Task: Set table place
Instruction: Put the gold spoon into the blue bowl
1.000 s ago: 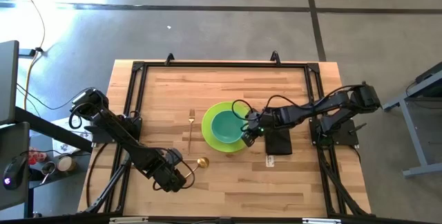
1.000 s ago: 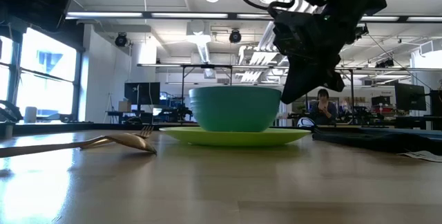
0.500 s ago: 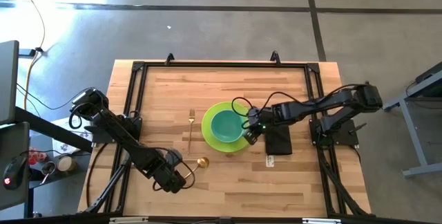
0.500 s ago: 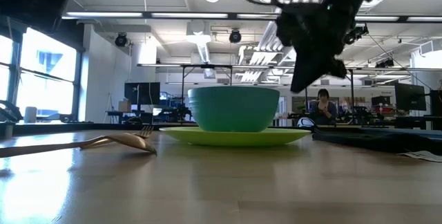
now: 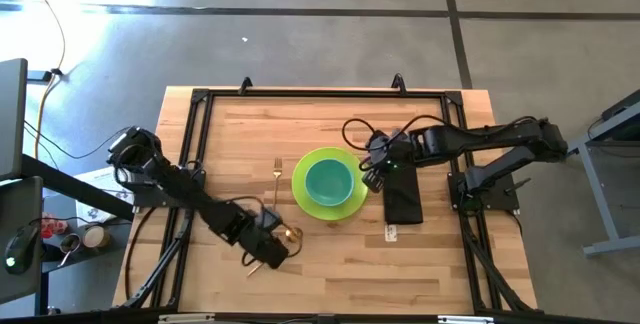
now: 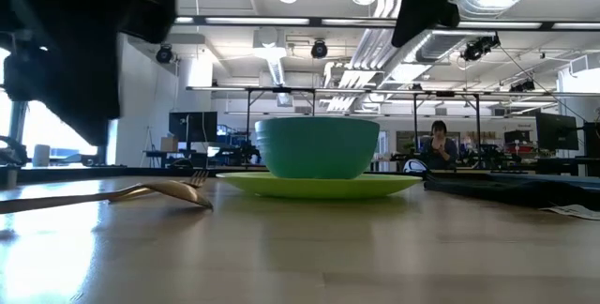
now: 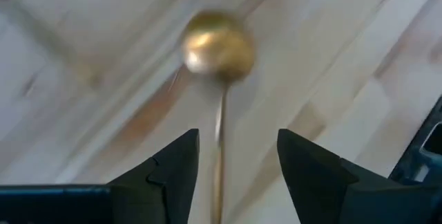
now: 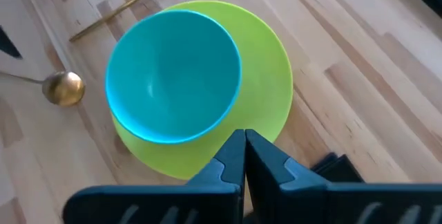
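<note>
A teal bowl stands on a lime-green plate in the middle of the table. A gold fork lies left of the plate. A gold spoon lies near the plate's near-left side, its handle running toward the near left. My left gripper is open over the spoon; in the left wrist view its fingers stand on either side of the handle with a gap to it. My right gripper is shut and empty, raised by the plate's right edge.
A dark folded napkin with a white tag lies right of the plate, under my right arm. A black rail frame edges the tabletop. Bare wood shows at the far side and the near right. A person sits far behind the table.
My left gripper has gone toward the table's right edge and now stands over the spoon's handle. My right gripper has risen and drawn back from the bowl toward the far right. Bowl, plate, fork and spoon have stayed in place.
</note>
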Controlling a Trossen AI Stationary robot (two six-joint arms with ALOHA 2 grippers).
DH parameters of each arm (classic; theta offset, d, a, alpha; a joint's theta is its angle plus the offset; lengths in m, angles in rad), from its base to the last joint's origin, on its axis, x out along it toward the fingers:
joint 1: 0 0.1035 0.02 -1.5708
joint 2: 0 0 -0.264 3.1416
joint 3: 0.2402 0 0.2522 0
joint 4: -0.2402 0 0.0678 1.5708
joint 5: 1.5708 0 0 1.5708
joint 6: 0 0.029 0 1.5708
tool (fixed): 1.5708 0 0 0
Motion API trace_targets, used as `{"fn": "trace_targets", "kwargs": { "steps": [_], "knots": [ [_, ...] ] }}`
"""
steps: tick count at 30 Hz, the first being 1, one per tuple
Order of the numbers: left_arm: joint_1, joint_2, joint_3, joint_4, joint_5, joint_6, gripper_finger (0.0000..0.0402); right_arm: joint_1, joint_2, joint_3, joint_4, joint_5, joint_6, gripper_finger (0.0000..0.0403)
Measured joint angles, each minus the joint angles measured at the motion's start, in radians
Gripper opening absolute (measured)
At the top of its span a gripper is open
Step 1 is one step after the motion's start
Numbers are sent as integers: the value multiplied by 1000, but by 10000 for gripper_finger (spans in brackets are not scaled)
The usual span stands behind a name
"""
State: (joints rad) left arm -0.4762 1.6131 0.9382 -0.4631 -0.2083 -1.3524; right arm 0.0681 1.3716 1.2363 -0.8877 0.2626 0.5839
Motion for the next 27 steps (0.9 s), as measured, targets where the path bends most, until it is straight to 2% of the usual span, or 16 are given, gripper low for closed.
{"fn": "trace_targets", "kwargs": {
  "steps": [3,9,17,20,24,27],
  "knots": [
    [44,41,1,81,36,75,187,3,0,14,-9,0,-9,0],
    [64,116,12,48,166,118,182,37,0,16,-16,0,-9,0],
    [63,194,35,62,136,67,169,60,0,16,-20,19,-2,0],
    [63,211,37,48,122,18,131,59,0,17,-22,19,1,0],
    [62,188,31,39,76,-5,27,59,0,17,-22,20,2,0],
    [63,144,28,63,16,-5,18,59,0,17,-22,20,2,0]
  ]
}}
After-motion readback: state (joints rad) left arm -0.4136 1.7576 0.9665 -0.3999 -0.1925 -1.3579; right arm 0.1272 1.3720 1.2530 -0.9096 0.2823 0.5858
